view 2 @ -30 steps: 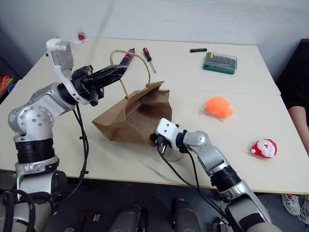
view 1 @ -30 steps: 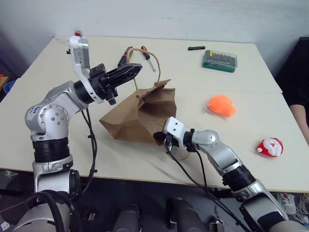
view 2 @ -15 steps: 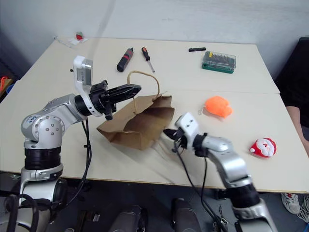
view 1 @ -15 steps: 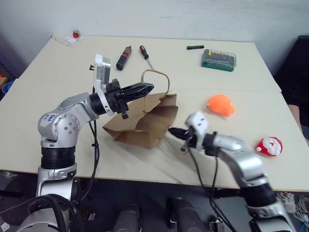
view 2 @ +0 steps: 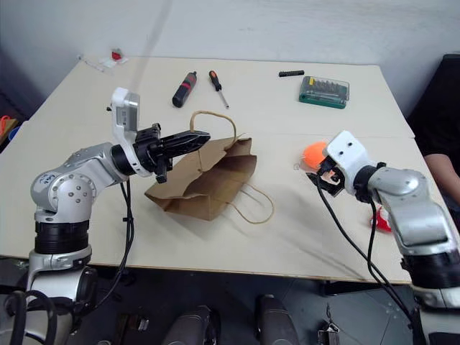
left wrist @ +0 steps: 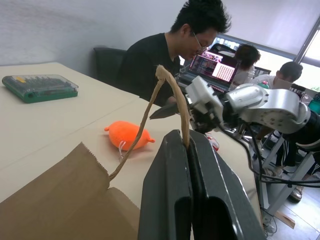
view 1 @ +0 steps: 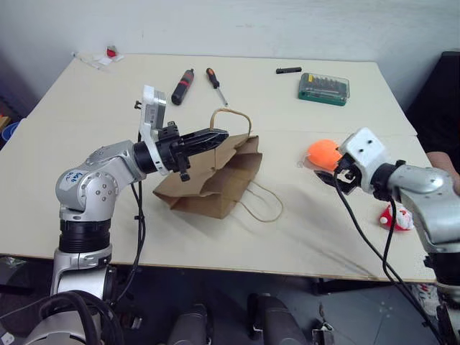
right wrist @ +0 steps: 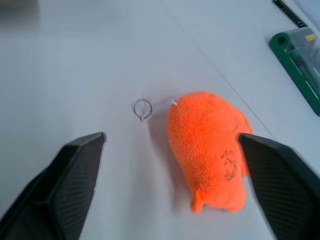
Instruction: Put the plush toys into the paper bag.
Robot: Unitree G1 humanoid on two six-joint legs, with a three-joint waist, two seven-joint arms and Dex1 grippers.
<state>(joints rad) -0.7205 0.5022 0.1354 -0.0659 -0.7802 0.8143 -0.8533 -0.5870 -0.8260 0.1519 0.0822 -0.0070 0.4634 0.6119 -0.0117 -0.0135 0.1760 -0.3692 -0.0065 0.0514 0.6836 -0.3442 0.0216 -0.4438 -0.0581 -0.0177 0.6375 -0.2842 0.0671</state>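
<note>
Bag lies crumpled at the table's centre; the left gripper is closed on one handle, lifting it. Orange toy lies at 3 o'clock of the bag, between the wide-apart fingers of the right gripper, untouched. Santa toy lies at 4 o'clock.

Head cameras look down over the table; both wrist cameras share the orange toy, only the right one closely.
</note>
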